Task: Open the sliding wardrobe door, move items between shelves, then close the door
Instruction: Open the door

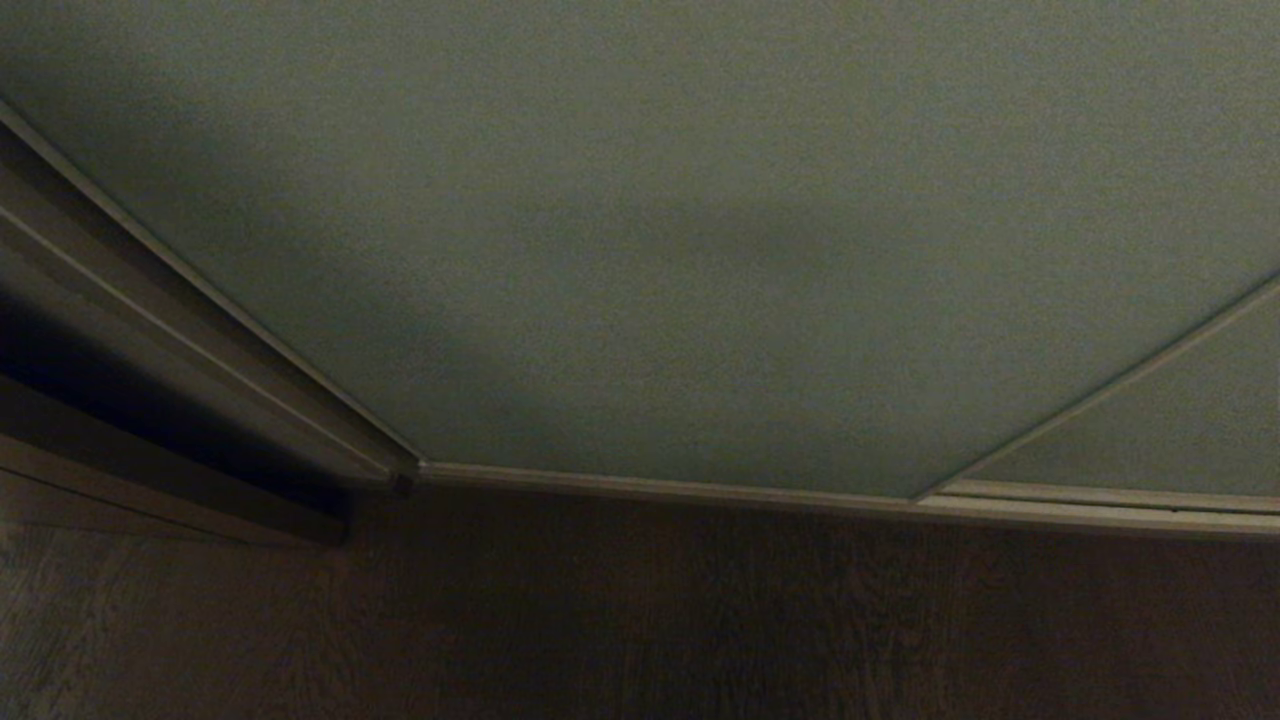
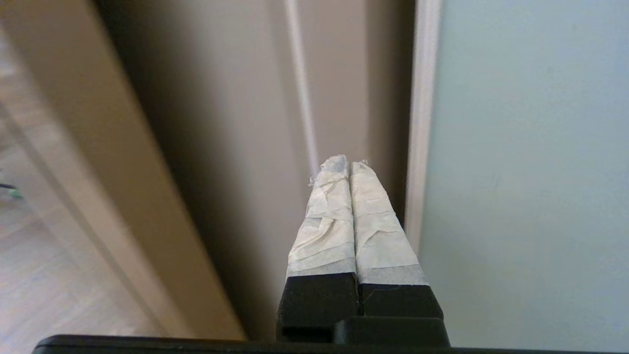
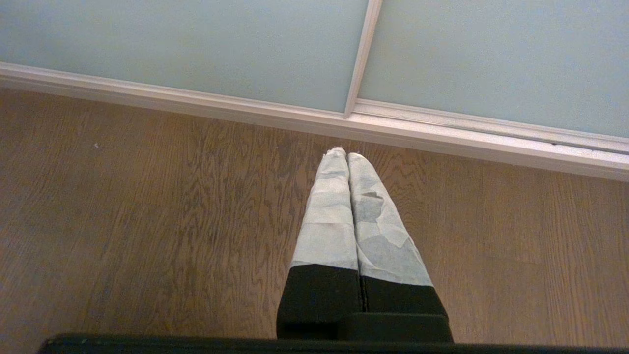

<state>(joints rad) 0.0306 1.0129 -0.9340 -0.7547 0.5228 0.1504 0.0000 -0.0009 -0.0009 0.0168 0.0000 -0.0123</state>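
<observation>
Sliding wardrobe door (image 1: 700, 250) stands closed, filling most of the head view above the wooden floor (image 1: 700, 620). Nearest, left gripper (image 2: 348, 164): taped fingers (image 2: 327, 226) pressed together, nothing held, tips just beside the door's pale metal frame (image 2: 421, 123), aimed into the recess between that edge and the brown side trim (image 2: 147, 187); contact not discernible. Right gripper (image 3: 344, 155): jaws likewise closed and empty, hanging over the floor near the bottom track (image 3: 442, 140). Judgement: panel is tall, rigid, likely heavy, matte face offering no handle. Best purchase is the vertical frame edge, pushed sideways along the track. Shelves and toys not visible.
</observation>
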